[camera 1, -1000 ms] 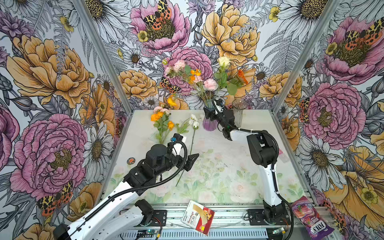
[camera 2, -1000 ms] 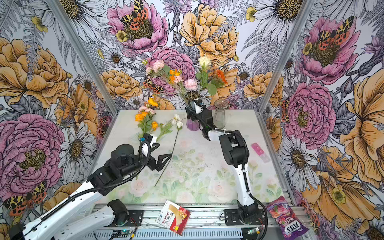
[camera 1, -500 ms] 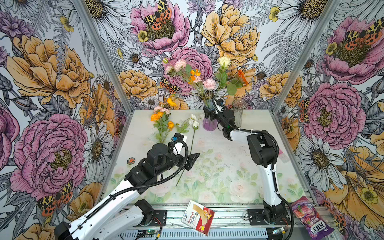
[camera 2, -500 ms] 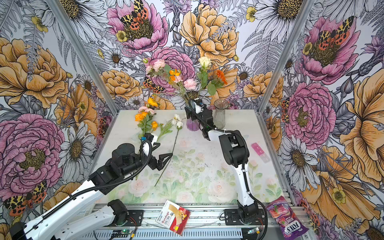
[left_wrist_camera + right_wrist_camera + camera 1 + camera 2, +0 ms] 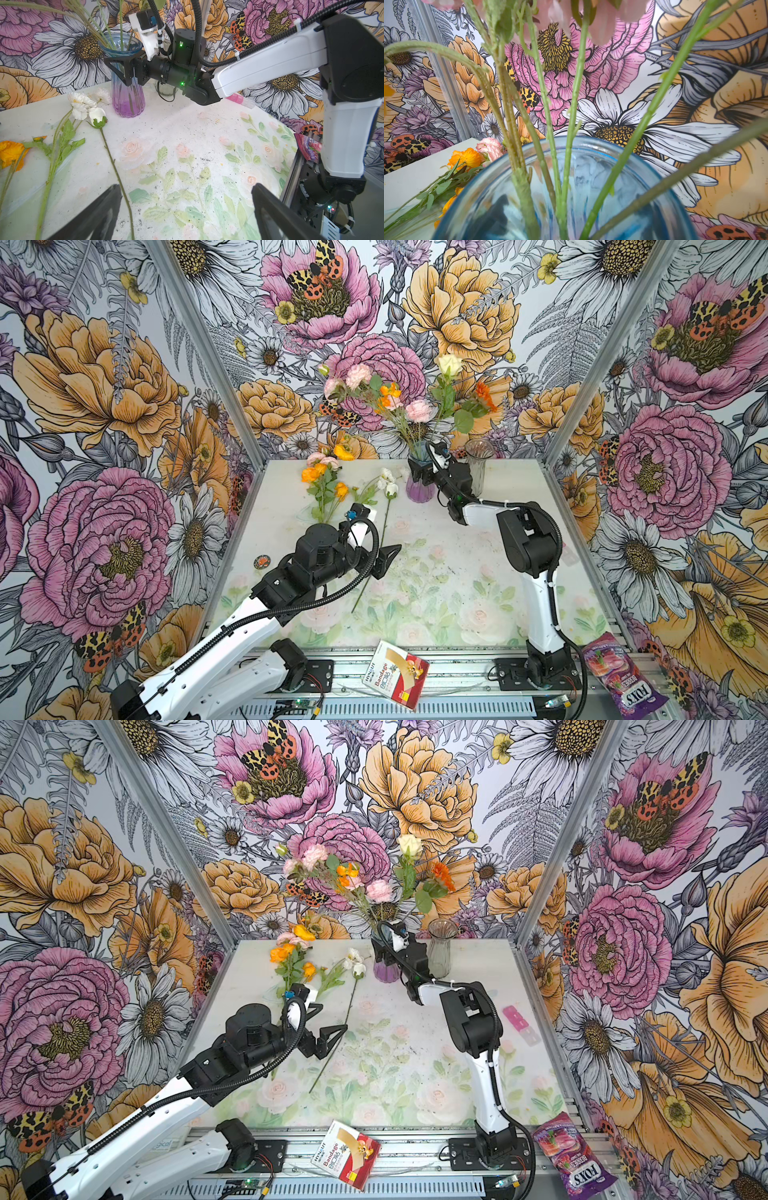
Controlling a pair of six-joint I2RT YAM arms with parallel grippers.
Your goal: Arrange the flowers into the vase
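**Several flowers up, several still flat**

Some of the flowers (image 5: pixel 417 410) stand fanned out in the blue-and-purple vase (image 5: pixel 420 491) at the back of the table (image 5: pixel 457 593), with pink, orange and cream blooms well above its rim; the rest lie flat on the table, left of the vase in both top views. These are an orange-and-pink bunch (image 5: pixel 322 479) and a white flower (image 5: pixel 390 488) whose long stem runs toward the front edge. A clear glass vase (image 5: pixel 478 466) stands just beside the coloured one.

The left gripper (image 5: pixel 332 1017) hangs high over the table; its fingers (image 5: pixel 99 214) are spread wide with nothing between them; the white flower's stem passes just beside one of them.

The right gripper (image 5: pixel 417 472) sits at the neck of the vase, just under the rim; in the left wrist view one finger (image 5: pixel 117 69) lies across the front of the glass and hides its partner, but they are spread apart, though I cannot tell whether they are pressed on the vase.

A bandage box (image 5: pixel 395 672) and a purple sweet bag (image 5: pixel 623 678) lie on the front rail.
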